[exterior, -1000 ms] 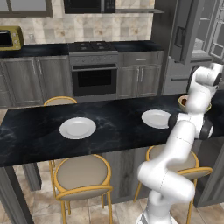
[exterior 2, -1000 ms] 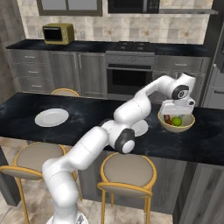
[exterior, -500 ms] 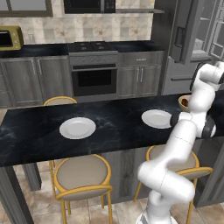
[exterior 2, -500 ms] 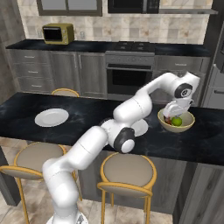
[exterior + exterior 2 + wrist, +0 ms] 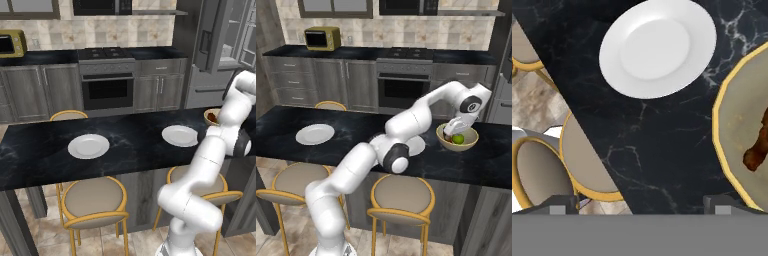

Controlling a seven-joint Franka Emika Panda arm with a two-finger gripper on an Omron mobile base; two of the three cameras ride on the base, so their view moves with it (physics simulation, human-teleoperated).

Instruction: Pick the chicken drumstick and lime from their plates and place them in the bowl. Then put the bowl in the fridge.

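Bowl holds lime, drumstick | claw lifted slightly since earlier, spread wide

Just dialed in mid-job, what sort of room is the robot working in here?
A rendered home kitchen, by the look of it: a built-in dark oven with a gas cooktop, grey wooden cabinets, and a black marble counter with round yellow-framed stools. A small yellow microwave sits on the back worktop.
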